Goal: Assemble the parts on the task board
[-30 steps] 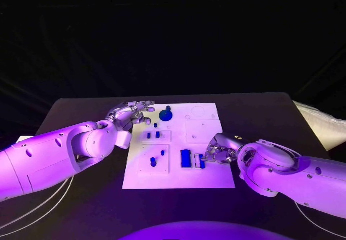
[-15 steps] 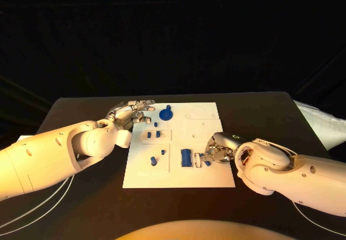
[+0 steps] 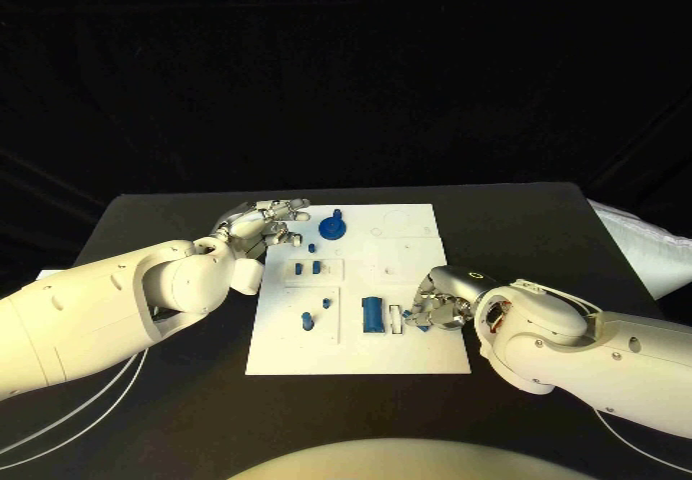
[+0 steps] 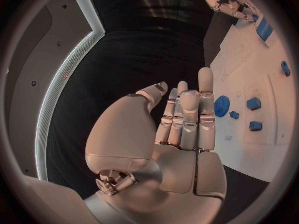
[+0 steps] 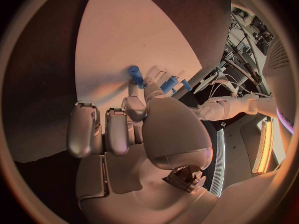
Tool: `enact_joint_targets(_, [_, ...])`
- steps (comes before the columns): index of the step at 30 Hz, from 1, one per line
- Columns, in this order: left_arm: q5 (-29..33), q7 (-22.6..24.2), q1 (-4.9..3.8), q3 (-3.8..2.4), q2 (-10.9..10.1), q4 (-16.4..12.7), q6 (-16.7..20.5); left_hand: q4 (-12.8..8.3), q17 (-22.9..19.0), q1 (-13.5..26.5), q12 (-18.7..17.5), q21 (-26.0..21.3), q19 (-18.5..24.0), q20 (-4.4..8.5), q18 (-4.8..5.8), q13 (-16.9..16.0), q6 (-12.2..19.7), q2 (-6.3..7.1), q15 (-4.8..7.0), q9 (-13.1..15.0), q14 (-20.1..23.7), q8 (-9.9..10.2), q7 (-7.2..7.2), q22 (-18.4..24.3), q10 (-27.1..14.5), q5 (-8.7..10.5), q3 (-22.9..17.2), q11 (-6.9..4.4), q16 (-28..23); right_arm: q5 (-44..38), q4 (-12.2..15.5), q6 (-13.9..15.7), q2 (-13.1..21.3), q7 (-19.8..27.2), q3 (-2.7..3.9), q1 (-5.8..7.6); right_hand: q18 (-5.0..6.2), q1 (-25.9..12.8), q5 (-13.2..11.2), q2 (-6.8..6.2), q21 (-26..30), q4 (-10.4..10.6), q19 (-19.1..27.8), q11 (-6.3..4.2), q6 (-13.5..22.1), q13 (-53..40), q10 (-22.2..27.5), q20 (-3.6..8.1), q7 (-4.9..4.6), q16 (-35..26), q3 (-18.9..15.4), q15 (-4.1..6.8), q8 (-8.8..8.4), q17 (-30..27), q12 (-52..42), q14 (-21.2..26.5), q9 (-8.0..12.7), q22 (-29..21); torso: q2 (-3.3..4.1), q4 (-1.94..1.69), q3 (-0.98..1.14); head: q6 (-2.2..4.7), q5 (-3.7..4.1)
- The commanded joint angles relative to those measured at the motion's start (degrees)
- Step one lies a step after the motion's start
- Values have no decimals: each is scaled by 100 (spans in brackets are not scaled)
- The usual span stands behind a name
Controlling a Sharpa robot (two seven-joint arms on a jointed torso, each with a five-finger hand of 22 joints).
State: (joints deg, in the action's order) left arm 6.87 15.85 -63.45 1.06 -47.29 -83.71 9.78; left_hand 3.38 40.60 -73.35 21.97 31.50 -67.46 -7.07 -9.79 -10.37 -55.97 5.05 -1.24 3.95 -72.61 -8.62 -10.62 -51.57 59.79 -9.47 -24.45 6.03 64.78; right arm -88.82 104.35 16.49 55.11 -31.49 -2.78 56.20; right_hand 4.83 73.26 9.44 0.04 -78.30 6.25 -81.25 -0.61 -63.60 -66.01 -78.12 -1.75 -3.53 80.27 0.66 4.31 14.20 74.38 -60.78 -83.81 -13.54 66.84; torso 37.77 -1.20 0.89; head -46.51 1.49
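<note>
Black table: right robot hand [image 3: 437, 308] pinches a blue part [image 3: 402, 321] over the task board [image 3: 418, 350].

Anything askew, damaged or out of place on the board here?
Nothing stands out. The task board lies square on the table, and the blue parts sit on it undamaged as far as shows.

One white task board [image 3: 411, 350] lies on one black worktop [image 3: 534, 225]. On the board the head view shows one round blue gear-like part [image 3: 333, 229], one large blue rectangular block [image 3: 372, 315], and about seven smaller blue parts, among them a pair of short pegs [image 3: 306, 268] side by side; the smallest are hard to tell apart. Two white arms reach in, each with one silver hand: the left hand [image 3: 271, 222] and the right hand [image 3: 437, 306].
</note>
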Motion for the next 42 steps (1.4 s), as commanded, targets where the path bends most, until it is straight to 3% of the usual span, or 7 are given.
enact_joint_targets(1, [-21,17,-2,-4,-5,-17,-113,-23,-5,-48,36,-36,-27,-11,-64,-9,46,-3,-13,-2,44,-20,2,6,-22,-33,3,0,-19,-195,21,-40,60,-107,-15,-23,-32,63,12,-13,-6,-43,-18,-30,-37,2,-10,13,-1,-12,-3,40,19,-1,-17,-339,2,1,2,-4,0,-4,-2])
enact_joint_targets(4, [-21,14,-2,-4,-10,-18,-114,-23,-5,-48,36,-36,-27,-11,-64,-9,46,-3,-13,-2,44,-20,2,6,-22,-33,3,0,-19,-286,58,-95,110,-103,-15,-23,-30,46,-20,-69,3,-43,-12,-22,-23,21,5,14,-12,-23,-28,37,18,-16,14,-335,-1,-14,2,-3,1,-4,-5])
enact_joint_targets(10, [-21,9,-2,-4,-12,-16,-117,-23,-5,-48,36,-36,-27,-11,-64,-9,46,-3,-13,-2,44,-20,2,6,-22,-33,3,0,-19,-421,128,-379,192,-70,-13,-22,-9,-123,-66,-341,88,44,62,74,223,379,276,-25,-122,-86,-205,-36,-62,-84,484,-311,15,-145,-3,-2,1,-11,-7])
enact_joint_targets(25, [-21,-13,-2,-4,-14,-17,-142,-27,-16,-52,39,-39,-28,-11,-64,-9,49,-3,-13,-2,49,-22,1,7,-26,-32,2,0,-24,-954,171,-1103,237,-130,-13,-22,3,-72,-74,-400,131,29,99,89,263,495,368,-48,-136,-150,-231,-54,-44,-161,633,-288,-3,-207,-1,-2,-3,-11,21])
enact_joint_targets(31, [-21,-15,-2,-4,-15,-17,-143,-27,-16,-52,39,-39,-28,-11,-64,-9,49,-3,-13,-2,49,-22,1,7,-26,-32,2,0,-24,-1366,172,-1196,222,-154,-13,-22,0,190,-45,-260,123,-72,89,59,216,477,349,-52,-103,-149,-94,-35,30,-138,603,-293,-44,-176,-2,-7,-5,-9,21])
enact_joint_targets(38, [-21,-17,-2,-4,-17,-17,-147,-29,-37,-53,41,-42,-27,-12,-64,-9,52,-2,-14,-2,59,-23,0,8,-30,-32,2,1,-35,-1886,162,-1308,145,-175,-14,-22,-15,553,-322,-62,76,-248,44,13,167,417,281,-15,-56,-102,219,5,98,-54,519,-318,-78,-89,-3,-3,-3,-7,19])
enact_joint_targets(42, [-21,-22,-2,-4,-17,-19,-143,-29,-37,-53,41,-42,-27,-12,-64,-9,52,-2,-14,-2,59,-23,0,8,-30,-32,2,1,-35,-2120,152,-1486,102,-184,-15,-22,-25,627,-295,-19,51,-295,21,-2,149,380,249,-5,-41,-77,349,16,113,-12,473,-329,-83,-41,-2,-3,-6,-13,17])
